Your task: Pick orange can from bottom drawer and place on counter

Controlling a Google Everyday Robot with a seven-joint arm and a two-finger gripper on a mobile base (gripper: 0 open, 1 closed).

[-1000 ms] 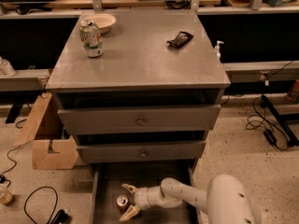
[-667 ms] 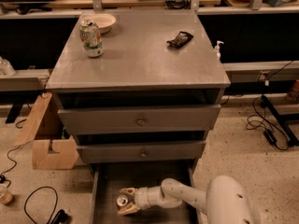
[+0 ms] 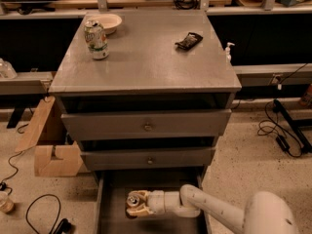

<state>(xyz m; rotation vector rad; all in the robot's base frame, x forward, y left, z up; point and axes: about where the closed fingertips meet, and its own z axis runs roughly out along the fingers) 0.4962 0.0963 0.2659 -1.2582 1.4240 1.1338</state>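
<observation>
The bottom drawer (image 3: 113,216) of the grey cabinet stands pulled open at the bottom of the camera view. The orange can (image 3: 132,202) is held upright above its floor at the left, silver top showing. My gripper (image 3: 135,205) reaches in from the right along the white arm and its pale fingers (image 3: 142,210) sit around the can's body, closed on it. The can is lifted off the drawer's floor. The counter (image 3: 146,57) is the broad grey top of the cabinet above.
On the counter stand a green-and-white can (image 3: 96,38), a pale bowl (image 3: 108,21) behind it and a dark packet (image 3: 189,40) at the right. Two upper drawers with knobs are shut. A cardboard box (image 3: 47,144) and cables lie on the floor at the left.
My fingers have come together around the orange can, which before lay just off the open fingertips. The arm has risen a little.
</observation>
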